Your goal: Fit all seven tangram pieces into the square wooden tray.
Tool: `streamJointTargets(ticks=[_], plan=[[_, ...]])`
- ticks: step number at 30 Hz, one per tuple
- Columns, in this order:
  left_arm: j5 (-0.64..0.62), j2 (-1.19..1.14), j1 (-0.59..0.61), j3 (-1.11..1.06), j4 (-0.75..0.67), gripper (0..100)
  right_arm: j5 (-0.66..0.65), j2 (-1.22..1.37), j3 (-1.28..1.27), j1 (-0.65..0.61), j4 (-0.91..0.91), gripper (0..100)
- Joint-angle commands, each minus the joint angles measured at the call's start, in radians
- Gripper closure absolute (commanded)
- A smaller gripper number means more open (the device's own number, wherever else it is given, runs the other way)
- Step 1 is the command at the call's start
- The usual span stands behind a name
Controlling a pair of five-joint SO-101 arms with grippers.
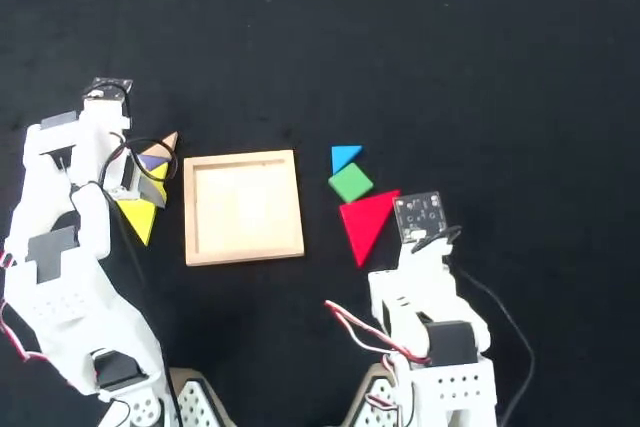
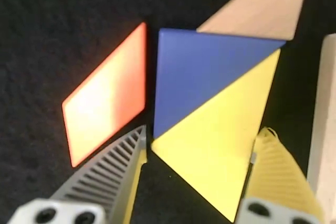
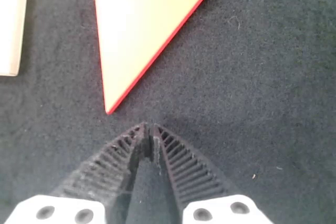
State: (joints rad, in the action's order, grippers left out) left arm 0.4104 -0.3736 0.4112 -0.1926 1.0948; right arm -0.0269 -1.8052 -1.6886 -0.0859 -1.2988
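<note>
Left wrist view: my left gripper (image 2: 203,131) is closed on the flat yellow triangle piece (image 2: 215,150), with a blue triangle piece (image 2: 205,72) touching it ahead. My right gripper (image 3: 150,127), closed and empty, sits just behind the red triangle piece (image 3: 136,40).

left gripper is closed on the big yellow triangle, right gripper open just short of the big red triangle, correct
The right gripper is shut, as the right wrist view shows. It does sit just short of the big red triangle, and the left gripper is closed on the big yellow triangle.
</note>
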Motion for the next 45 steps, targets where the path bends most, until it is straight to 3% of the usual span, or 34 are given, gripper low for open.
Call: streamJointTargets(ticks=[1,18,22,25,33,39,45], plan=[[-0.017,-0.002,0.013,0.033,-0.02,71,0.002,-0.085,0.002,0.017,-0.006,98.6],[-0.008,0.008,0.004,0.03,0.018,71,0.002,-0.085,0.002,0.017,-0.006,98.6],[0.129,0.015,0.007,0.035,0.037,71,0.002,-0.085,0.002,0.017,-0.006,98.6],[0.229,0.064,0.005,0.05,0.127,71,0.002,-0.085,0.002,0.017,-0.006,98.6],[0.4,0.339,-0.004,0.067,0.255,71,0.002,-0.085,0.002,0.017,-0.006,98.6],[0.54,0.559,-0.17,0.051,0.351,71,0.002,-0.085,0.002,0.017,-0.006,98.6],[0.612,0.562,-0.421,0.039,0.341,71,0.002,-0.085,0.002,0.017,-0.006,98.6]])
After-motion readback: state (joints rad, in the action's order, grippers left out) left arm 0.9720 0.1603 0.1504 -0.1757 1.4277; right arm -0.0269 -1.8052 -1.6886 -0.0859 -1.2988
